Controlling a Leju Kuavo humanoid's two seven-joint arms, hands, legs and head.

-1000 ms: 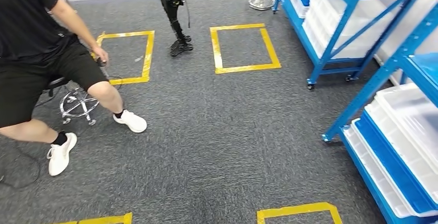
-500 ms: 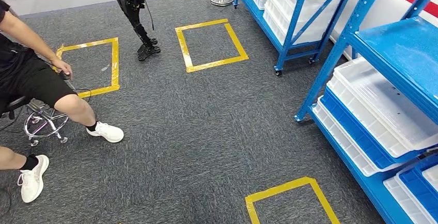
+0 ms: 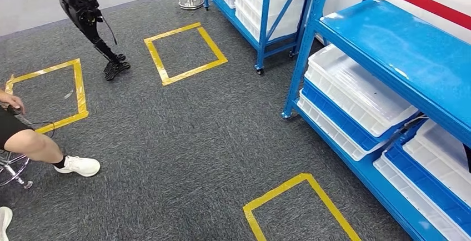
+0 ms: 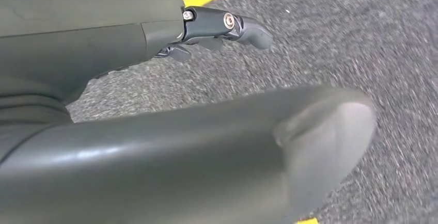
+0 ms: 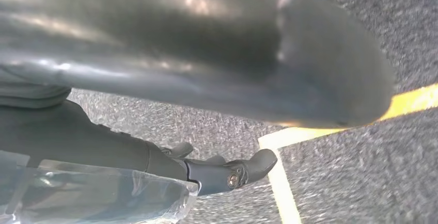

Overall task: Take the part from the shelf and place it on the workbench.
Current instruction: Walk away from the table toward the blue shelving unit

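Observation:
A blue shelf rack (image 3: 389,46) stands at the right in the head view, with white trays (image 3: 355,91) and blue trays on its lower levels. I cannot make out a part in them. In the left wrist view my left hand (image 4: 155,38) hangs over grey carpet, fingers (image 4: 232,25) stretched out and holding nothing. In the right wrist view my right hand (image 5: 155,159) also hangs over the carpet with fingers (image 5: 237,170) extended. Crinkled clear plastic (image 5: 93,195) lies over the back of the hand. The hand is not holding it.
A second blue rack (image 3: 261,8) with white trays stands farther back. Yellow tape squares (image 3: 186,52) (image 3: 300,207) mark the carpet. A seated person's leg (image 3: 33,144) and white shoe (image 3: 78,166) are at the left. Another robot's dark legs (image 3: 89,13) stand at the back.
The camera has turned to the right: the person and the tape squares have slid left, and the near blue rack now takes up the right side, closer.

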